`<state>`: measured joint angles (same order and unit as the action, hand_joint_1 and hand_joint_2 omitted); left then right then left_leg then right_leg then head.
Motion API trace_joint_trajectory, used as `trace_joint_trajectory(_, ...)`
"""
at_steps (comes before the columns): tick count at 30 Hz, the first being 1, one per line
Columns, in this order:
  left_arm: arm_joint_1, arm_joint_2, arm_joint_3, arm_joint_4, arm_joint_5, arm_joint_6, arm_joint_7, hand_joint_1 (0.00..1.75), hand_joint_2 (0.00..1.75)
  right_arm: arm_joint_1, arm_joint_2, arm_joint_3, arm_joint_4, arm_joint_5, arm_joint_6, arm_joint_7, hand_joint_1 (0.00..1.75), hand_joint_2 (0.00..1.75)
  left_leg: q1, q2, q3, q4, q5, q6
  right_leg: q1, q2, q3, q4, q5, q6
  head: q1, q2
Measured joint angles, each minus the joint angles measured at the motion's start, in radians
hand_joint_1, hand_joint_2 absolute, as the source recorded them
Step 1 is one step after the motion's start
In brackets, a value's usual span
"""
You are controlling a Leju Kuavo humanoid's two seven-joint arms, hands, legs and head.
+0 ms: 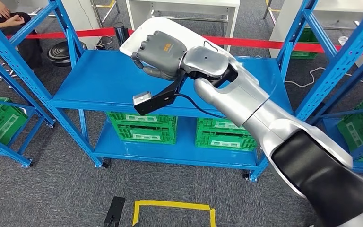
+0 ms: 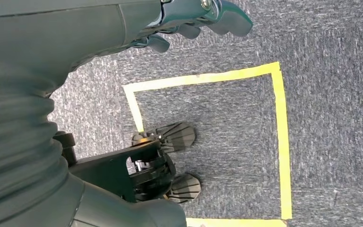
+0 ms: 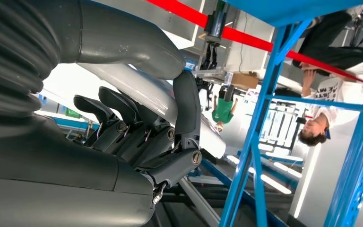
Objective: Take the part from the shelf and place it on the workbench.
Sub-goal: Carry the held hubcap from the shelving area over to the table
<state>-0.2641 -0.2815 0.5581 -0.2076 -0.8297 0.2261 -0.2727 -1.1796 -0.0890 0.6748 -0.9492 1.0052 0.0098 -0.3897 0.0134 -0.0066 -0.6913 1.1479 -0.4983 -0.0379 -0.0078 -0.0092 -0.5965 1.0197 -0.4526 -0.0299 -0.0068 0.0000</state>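
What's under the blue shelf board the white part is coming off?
Two stacks of two green crates sit on the lower shelf. The robot hand gripping the white part and its arm cover the second stack's upper right.

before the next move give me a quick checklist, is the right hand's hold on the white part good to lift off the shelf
1. Right hand on the white part: ok, fingers curl around its near edge, thumb on the other face in the right wrist view.
2. Part off the blue shelf: cannot tell, it sits tilted at the back of the shelf board and any contact is hidden.
3. Grip firmness: cannot tell, only one edge is held.
4. Path back toward the robot: ok, nothing lies on the shelf board in front of the hand.
5. Left hand: ok, hangs over the carpet holding nothing, fingers curled.
6. Person nearby: ok, seated beyond the shelf frame.
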Motion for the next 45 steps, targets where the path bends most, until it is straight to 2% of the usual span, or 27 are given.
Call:
trace_joint_trajectory(2, 0.0, 0.001, 0.0, 0.0, -0.002, 0.0, 0.0, 0.0, 1.75, 0.0, 0.0, 0.0, 0.007, -0.001, 0.001, 0.0, 1.75, 1.75, 0.002, 0.001, -0.047, 0.13, -0.066, -0.01, -0.001, 0.0, -0.013, 0.001, 0.009, -0.002, 0.0, 0.0)
trace_joint_trajectory(3, 0.0, 0.001, 0.0, 0.0, -0.004, 0.0, 0.001, 0.0, 1.75, 0.0, 0.0, 0.0, 0.011, -0.002, 0.002, 0.0, 1.75, 1.75, 0.003, 0.001, -0.056, 0.165, -0.077, -0.012, -0.001, 0.0, -0.02, 0.002, 0.014, -0.001, 0.0, 0.0)
trace_joint_trajectory(4, 0.0, 0.001, 0.0, 0.0, -0.005, 0.0, 0.001, 0.0, 1.75, 0.001, -0.001, 0.0, 0.014, -0.004, 0.002, 0.0, 1.75, 1.75, 0.004, 0.001, -0.045, 0.162, -0.07, -0.014, -0.002, 0.0, -0.026, 0.004, 0.018, 0.002, 0.0, 0.0)
trace_joint_trajectory(5, 0.0, 0.002, 0.0, 0.0, -0.006, -0.001, 0.002, 0.0, 1.75, 0.002, -0.003, 0.0, 0.016, -0.006, 0.002, 0.0, 1.75, 1.75, 0.005, 0.002, -0.013, 0.117, -0.048, -0.015, -0.003, 0.001, -0.031, 0.006, 0.021, 0.004, 0.0, 0.0)
trace_joint_trajectory(6, -0.001, 0.002, 0.0, 0.0, -0.007, -0.001, 0.002, 0.0, 1.75, 0.002, -0.005, 0.0, 0.018, -0.007, 0.002, 0.0, 1.75, 1.75, 0.007, 0.002, 0.03, 0.047, -0.023, -0.016, -0.005, 0.001, -0.036, 0.01, 0.023, 0.008, 0.0, 0.0)
trace_joint_trajectory(8, -0.003, 0.0, 0.0, 0.0, -0.009, -0.003, 0.004, 0.0, 1.75, 0.001, -0.01, 0.0, 0.019, -0.011, -0.001, 0.0, 1.75, 1.75, 0.007, 0.0, 0.097, -0.068, 0.005, -0.009, -0.002, 0.001, -0.048, 0.02, 0.028, 0.018, 0.0, 0.0)
trace_joint_trajectory(9, -0.004, -0.001, 0.0, 0.0, -0.009, -0.004, 0.005, 0.0, 1.75, 0.001, -0.012, 0.0, 0.019, -0.012, -0.002, -0.001, 1.75, 1.75, 0.006, -0.001, 0.108, -0.093, 0.007, -0.001, 0.0, 0.002, -0.053, 0.021, 0.032, 0.025, 0.0, 0.0)
trace_joint_trajectory(12, -0.005, -0.002, 0.001, 0.0, -0.009, -0.005, 0.007, 0.0, 1.75, 0.002, -0.019, 0.0, 0.02, -0.015, -0.003, 0.0, 1.75, 1.75, 0.004, -0.003, 0.1, -0.097, 0.018, 0.027, 0.0, 0.003, -0.06, 0.019, 0.042, 0.044, 0.001, 0.0)
trace_joint_trajectory(14, -0.007, -0.003, 0.001, 0.0, -0.007, -0.005, 0.007, 0.0, 1.75, 0.002, -0.023, 0.0, 0.02, -0.017, -0.003, 0.001, 1.75, 1.75, 0.005, -0.001, 0.091, -0.1, 0.029, 0.044, -0.003, 0.004, -0.082, 0.065, 0.004, 0.053, 0.002, 0.0)
trace_joint_trajectory(17, -0.008, -0.004, 0.002, 0.0, -0.001, -0.005, 0.005, 0.0, 1.75, 0.006, -0.025, 0.0, 0.02, -0.019, -0.003, 0.003, 1.75, 1.75, 0.004, 0.001, 0.07, -0.1, 0.044, 0.056, -0.003, 0.006, -0.157, 0.256, -0.105, 0.06, 0.003, 0.0)
trace_joint_trajectory(18, -0.008, -0.003, 0.003, 0.0, 0.001, -0.005, 0.005, 0.0, 1.75, 0.009, -0.025, 0.0, 0.02, -0.019, -0.003, 0.004, 1.75, 1.75, 0.003, 0.001, 0.064, -0.099, 0.049, 0.057, -0.003, 0.007, -0.169, 0.298, -0.121, 0.06, 0.003, 0.0)
trace_joint_trajectory(19, -0.008, -0.003, 0.003, 0.0, 0.003, -0.005, 0.004, 0.0, 1.75, 0.012, -0.025, 0.0, 0.02, -0.019, -0.003, 0.005, 1.75, 1.75, 0.002, 0.001, 0.058, -0.099, 0.054, 0.056, -0.003, 0.007, -0.163, 0.304, -0.12, 0.057, 0.003, 0.0)
trace_joint_trajectory(20, -0.008, -0.002, 0.004, 0.0, 0.004, -0.005, 0.002, 0.0, 1.75, 0.013, -0.025, 0.0, 0.02, -0.019, -0.003, 0.006, 1.75, 1.75, 0.001, 0.0, 0.054, -0.098, 0.057, 0.055, -0.002, 0.007, -0.134, 0.267, -0.102, 0.054, 0.003, 0.0)
trace_joint_trajectory(22, -0.008, -0.003, 0.007, 0.0, 0.005, -0.005, -0.001, 0.0, 1.75, 0.011, -0.025, 0.0, 0.02, -0.019, -0.003, 0.008, 1.75, 1.75, 0.0, 0.0, 0.048, -0.097, 0.064, 0.05, 0.001, 0.007, -0.042, 0.123, -0.056, 0.041, 0.002, 0.0)
trace_joint_trajectory(23, -0.009, -0.003, 0.008, 0.0, 0.005, -0.005, -0.002, 0.0, 1.75, 0.01, -0.024, 0.0, 0.019, -0.019, -0.004, 0.009, 1.75, 1.75, -0.001, 0.0, 0.045, -0.097, 0.068, 0.045, 0.005, 0.007, -0.008, 0.063, -0.041, 0.036, 0.002, 0.0)
trace_joint_trajectory(24, -0.009, -0.003, 0.008, 0.0, 0.005, -0.005, -0.003, 0.0, 1.75, 0.008, -0.023, 0.0, 0.019, -0.019, -0.004, 0.01, 1.75, 1.75, -0.002, 0.0, 0.043, -0.097, 0.071, 0.04, 0.009, 0.007, 0.01, 0.028, -0.035, 0.031, 0.002, 0.0)
trace_joint_trajectory(26, -0.01, -0.004, 0.009, 0.0, 0.005, -0.006, -0.002, 0.0, 1.75, 0.007, -0.021, 0.0, 0.019, -0.019, -0.004, 0.011, 1.75, 1.75, -0.002, 0.001, 0.041, -0.102, 0.081, 0.027, 0.014, 0.008, 0.009, 0.016, -0.028, 0.024, 0.003, 0.0)
trace_joint_trajectory(28, -0.01, -0.005, 0.01, 0.0, 0.005, -0.006, 0.0, 0.0, 1.75, 0.007, -0.02, 0.0, 0.019, -0.018, -0.004, 0.012, 1.75, 1.75, -0.002, 0.001, 0.035, -0.098, 0.076, 0.015, 0.008, 0.005, 0.006, 0.008, -0.015, 0.012, 0.003, 0.0)
trace_joint_trajectory(30, -0.011, -0.004, 0.011, 0.0, 0.005, -0.004, 0.001, 0.0, 1.75, 0.007, -0.018, 0.0, 0.019, -0.018, -0.004, 0.012, 1.75, 1.75, -0.001, 0.001, 0.007, -0.032, 0.025, 0.005, 0.002, 0.002, 0.001, 0.001, -0.003, 0.001, 0.0, 0.0)
trace_joint_trajectory(32, -0.011, -0.003, 0.011, 0.001, 0.008, -0.003, 0.001, 0.0, 1.75, 0.007, -0.017, 0.0, 0.019, -0.018, -0.004, 0.012, 1.75, 1.75, 0.0, 0.001, -0.038, 0.093, -0.047, -0.005, 0.002, 0.001, -0.009, 0.001, 0.005, -0.003, -0.001, 0.0)
trace_joint_trajectory(33, -0.011, -0.002, 0.012, 0.001, 0.009, -0.003, 0.001, 0.0, 1.75, 0.008, -0.016, 0.0, 0.02, -0.018, -0.004, 0.012, 1.75, 1.75, 0.001, 0.001, -0.054, 0.143, -0.069, -0.008, 0.002, 0.001, -0.015, 0.002, 0.01, -0.003, -0.001, 0.0)
trace_joint_trajectory(34, -0.011, -0.001, 0.012, 0.001, 0.011, -0.002, 0.001, 0.0, 1.75, 0.008, -0.014, 0.0, 0.02, -0.018, -0.003, 0.012, 1.75, 1.75, 0.001, 0.001, -0.055, 0.163, -0.074, -0.009, 0.002, 0.001, -0.021, 0.003, 0.014, -0.002, -0.001, 0.0)
trace_joint_trajectory(35, -0.011, -0.001, 0.012, 0.001, 0.012, -0.001, 0.001, 0.0, 1.75, 0.008, -0.013, 0.0, 0.02, -0.018, -0.003, 0.012, 1.75, 1.75, 0.001, 0.002, -0.037, 0.145, -0.062, -0.01, 0.001, 0.001, -0.026, 0.004, 0.017, 0.0, -0.001, 0.0)
trace_joint_trajectory(37, -0.011, 0.001, 0.012, 0.001, 0.012, 0.0, 0.0, 0.0, 1.75, 0.006, -0.012, 0.0, 0.02, -0.018, -0.003, 0.012, 1.75, 1.75, 0.002, 0.002, 0.039, 0.025, -0.018, -0.008, 0.0, 0.0, -0.035, 0.011, 0.021, 0.005, -0.001, 0.0)
trace_joint_trajectory(39, -0.013, 0.001, 0.013, 0.001, 0.012, 0.0, 0.0, 0.0, 1.75, 0.002, -0.012, 0.0, 0.02, -0.018, -0.003, 0.012, 1.75, 1.75, 0.001, 0.0, 0.096, -0.077, 0.006, 0.004, 0.003, 0.001, -0.045, 0.019, 0.026, 0.015, 0.0, 0.0)
trace_joint_trajectory(43, -0.013, 0.001, 0.013, 0.001, 0.012, 0.0, 0.0, 0.0, 1.75, -0.004, -0.011, 0.0, 0.02, -0.019, -0.003, 0.012, 1.75, 1.75, -0.003, -0.003, 0.096, -0.097, 0.02, 0.037, 0.004, 0.001, -0.057, 0.021, 0.034, 0.038, 0.001, 0.0)
trace_joint_trajectory(45, -0.014, 0.001, 0.014, 0.001, 0.012, 0.0, -0.001, 0.0, 1.75, -0.006, -0.011, 0.0, 0.02, -0.018, -0.003, 0.013, 1.75, 1.75, 0.0, -0.001, 0.088, -0.1, 0.031, 0.052, 0.001, 0.003, -0.082, 0.077, -0.01, 0.047, 0.001, 0.0)
